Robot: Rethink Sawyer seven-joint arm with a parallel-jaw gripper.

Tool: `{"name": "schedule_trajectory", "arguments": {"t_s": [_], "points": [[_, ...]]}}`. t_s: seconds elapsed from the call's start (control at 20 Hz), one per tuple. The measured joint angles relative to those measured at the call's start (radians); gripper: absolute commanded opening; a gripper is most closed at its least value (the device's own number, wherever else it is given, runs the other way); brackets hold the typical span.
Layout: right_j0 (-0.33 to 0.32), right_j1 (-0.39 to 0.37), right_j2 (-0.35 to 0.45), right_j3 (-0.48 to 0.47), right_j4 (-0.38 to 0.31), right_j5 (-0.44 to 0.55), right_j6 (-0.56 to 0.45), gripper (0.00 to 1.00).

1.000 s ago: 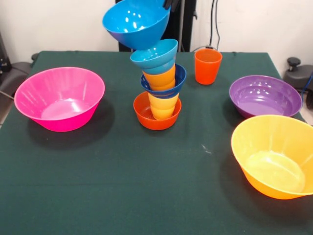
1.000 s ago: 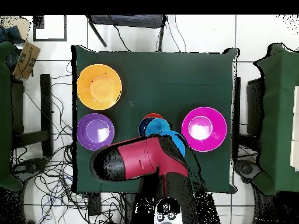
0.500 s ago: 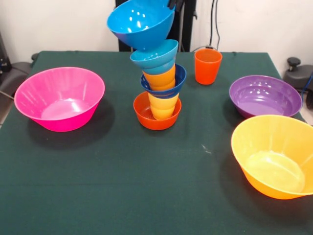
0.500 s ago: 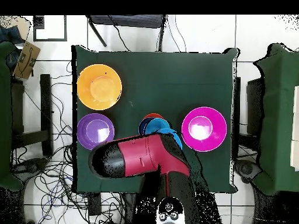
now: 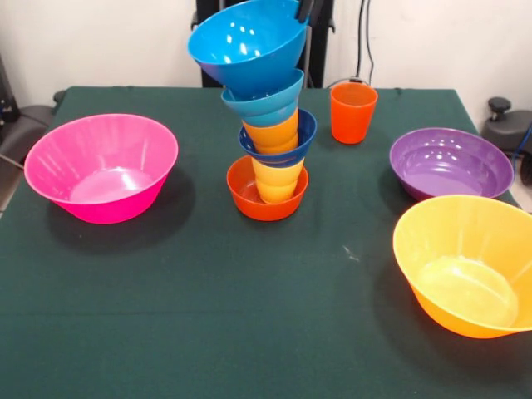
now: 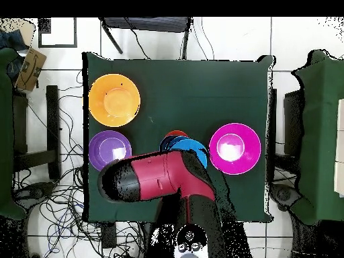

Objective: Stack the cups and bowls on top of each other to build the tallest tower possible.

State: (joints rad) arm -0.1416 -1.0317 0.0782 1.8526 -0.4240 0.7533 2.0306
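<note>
The tower stands mid-table in the front view: a small orange-red bowl (image 5: 249, 198) as base, then a yellow cup (image 5: 278, 179), a dark blue bowl (image 5: 304, 133), a light orange cup (image 5: 272, 133) and a cyan bowl (image 5: 266, 98). My gripper (image 5: 305, 8) shows at the top edge, shut on the far rim of the medium blue bowl (image 5: 245, 46). It holds the bowl tilted, its underside at the cyan bowl's rim. In the overhead view the red arm (image 6: 161, 178) covers the gripper and part of the blue bowl (image 6: 193, 148).
A darker red-orange cup (image 5: 352, 112) stands behind and right of the tower. The large pink bowl (image 5: 101, 166) is at the left. The purple bowl (image 5: 450, 162) and the large yellow-orange bowl (image 5: 465, 264) are at the right.
The medium blue bowl has moved right and a little down, from left of the tower's top to directly over the cyan bowl. The tower has not moved.
</note>
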Motion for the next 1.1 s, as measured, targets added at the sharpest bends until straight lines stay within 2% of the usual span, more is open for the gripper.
{"name": "schedule_trajectory", "arguments": {"t_s": [1.1], "points": [[0.028,0.006,-0.019,-0.019,0.010,-0.035,0.000,0.00]]}}
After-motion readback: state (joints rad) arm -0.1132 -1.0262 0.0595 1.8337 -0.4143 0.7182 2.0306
